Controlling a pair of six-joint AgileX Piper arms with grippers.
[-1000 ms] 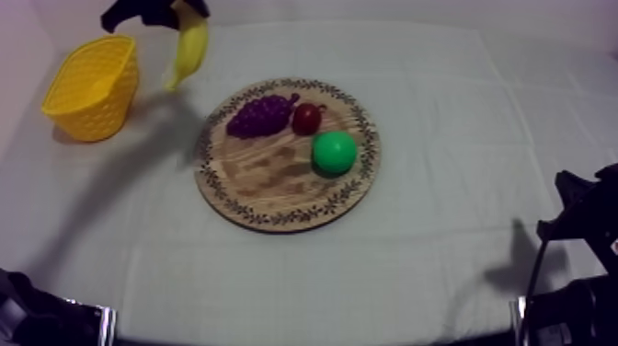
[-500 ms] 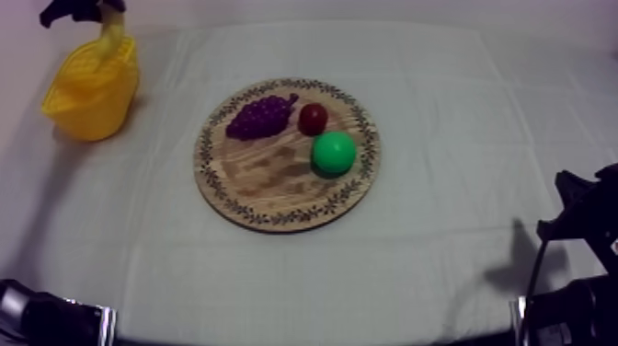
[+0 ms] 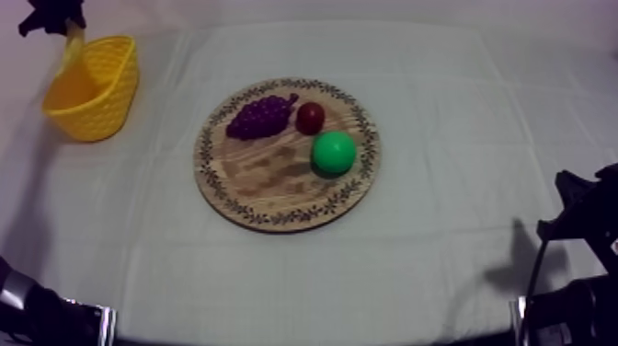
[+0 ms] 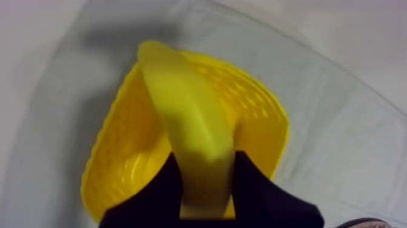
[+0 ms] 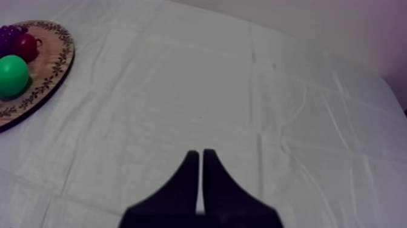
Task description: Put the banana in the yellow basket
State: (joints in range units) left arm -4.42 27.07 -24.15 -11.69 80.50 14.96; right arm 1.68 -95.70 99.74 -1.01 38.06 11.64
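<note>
In the top view your left arm reaches in at the upper left. The left gripper (image 3: 62, 22) is above the yellow basket (image 3: 92, 115), with the banana (image 3: 71, 51) hanging at its far rim. The left wrist view shows you the grip: both fingers (image 4: 160, 188) clamp the banana, its free end over the basket's mouth. In the right wrist view the right gripper (image 5: 200, 156) is pressed together on nothing, over cloth (image 5: 181, 91) beside the wooden board (image 5: 57, 60).

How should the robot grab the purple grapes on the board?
Probably from straight above, pinching the bunch of grapes across its fat middle. It lies flat on the wooden board, long way sideways, and the small red fruit sits close by its stem end, so there is room at its near and far sides.
</note>
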